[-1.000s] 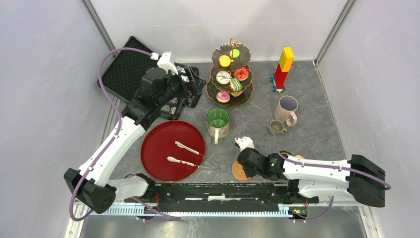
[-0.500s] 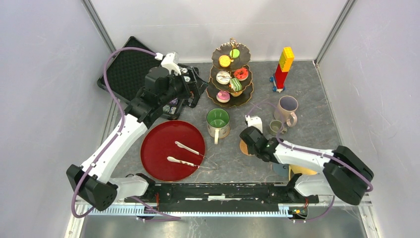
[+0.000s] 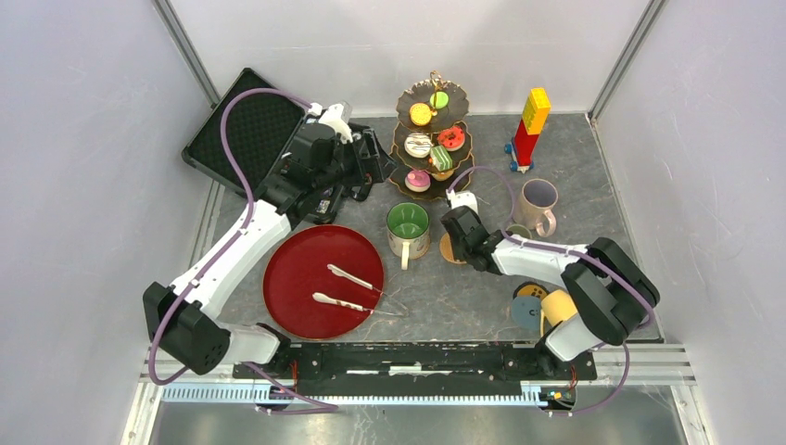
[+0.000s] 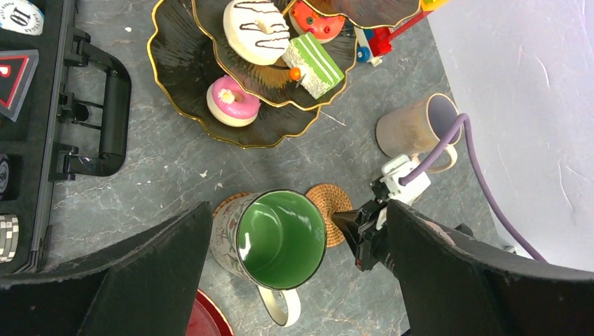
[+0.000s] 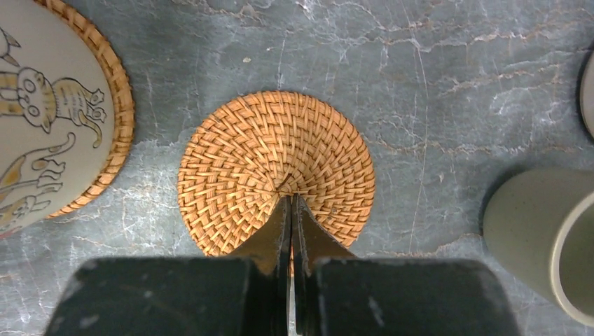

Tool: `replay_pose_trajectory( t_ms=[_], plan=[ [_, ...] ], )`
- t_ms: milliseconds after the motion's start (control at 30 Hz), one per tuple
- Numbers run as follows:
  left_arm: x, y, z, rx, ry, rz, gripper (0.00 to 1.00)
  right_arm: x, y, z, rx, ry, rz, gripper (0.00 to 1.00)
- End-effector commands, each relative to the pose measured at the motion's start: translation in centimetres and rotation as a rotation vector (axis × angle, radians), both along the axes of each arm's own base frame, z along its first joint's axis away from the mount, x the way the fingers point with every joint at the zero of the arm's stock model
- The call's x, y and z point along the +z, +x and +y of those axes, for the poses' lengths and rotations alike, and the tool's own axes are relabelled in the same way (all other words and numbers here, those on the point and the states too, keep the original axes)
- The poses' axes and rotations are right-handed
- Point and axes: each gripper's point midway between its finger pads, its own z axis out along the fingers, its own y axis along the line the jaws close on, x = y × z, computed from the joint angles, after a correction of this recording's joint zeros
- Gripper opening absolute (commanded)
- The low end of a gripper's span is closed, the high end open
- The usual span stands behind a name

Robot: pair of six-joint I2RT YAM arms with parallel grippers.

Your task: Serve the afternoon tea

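- The right gripper [image 5: 291,203] has its fingers pressed together, pinching a woven round coaster [image 5: 277,154]. The fingertips meet at the coaster's middle, where the weave puckers.
- That coaster is on the grey surface [image 5: 420,70] or just above it; I cannot tell which. It sits between the green-lined mug [image 3: 408,225] and the small grey mug [image 5: 543,238], touching neither.
- The green-lined mug stands upright on a second coaster [image 5: 122,112], with its handle toward the near edge.
- The left gripper [image 4: 298,210] hangs left of the three-tier stand [image 4: 175,77], over the edge of an open black case [image 3: 241,125]. Its fingers are spread wide and grasp nothing.
- The stand is behind the green-lined mug. It holds a pink donut [image 4: 235,98] on the bottom tier, and a white striped donut [image 4: 256,31] and a green cake slice [image 4: 314,66] on the middle tier. Two macarons [image 3: 421,113] are on the top tier.
- The lilac mug [image 3: 538,202] stands right of the stand, just behind the small grey mug.
- The yellow mug [image 3: 559,306] is near the right arm's base.
- A red tray [image 3: 297,269] carrying metal tongs [image 3: 352,276] lies left of the green-lined mug.
- A block tower [image 3: 530,125] stands at the back right.
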Motion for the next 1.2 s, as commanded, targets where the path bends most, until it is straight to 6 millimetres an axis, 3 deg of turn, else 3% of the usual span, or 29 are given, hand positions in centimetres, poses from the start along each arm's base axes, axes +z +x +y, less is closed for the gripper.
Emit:
replay_pose_trajectory(
  t_ms=[0,133,300,400,567,700,1000,1167],
  plan=[
    [1.8,0.5,-0.4,-0.025,-0.017,-0.041,1.00,-0.8,-0.3,1.3,0.066,0.033,0.065,0.00],
    [1.8,0.6,-0.2,-0.019,-0.014,-0.044,1.00,1.8,1.1,1.9,0.090,0.041,0.021,0.01],
    [2.0,0.5,-0.2,-0.021,-0.020,-0.049,1.00,7.3,2.3,1.8,0.089,0.021,-0.032,0.23],
    [2.6,0.2,-0.1,-0.026,-0.031,-0.063,1.00,11.1,1.6,0.1,0.052,0.002,-0.081,0.36],
    [3.5,-0.3,-0.1,-0.031,-0.048,-0.084,1.00,15.4,-2.0,-4.8,-0.052,-0.009,-0.125,0.65],
    [4.2,-0.7,-0.1,-0.040,-0.069,-0.099,1.00,16.5,-5.7,-9.1,-0.182,-0.002,-0.127,0.97],
    [4.5,-0.7,0.4,-0.024,-0.065,-0.123,1.00,14.5,-12.1,-17.2,-0.613,0.054,-0.145,0.98],
    [4.4,-0.6,0.3,-0.023,-0.063,-0.128,1.00,13.7,-12.8,-18.7,-0.751,0.179,-0.260,0.98]
  ],
)
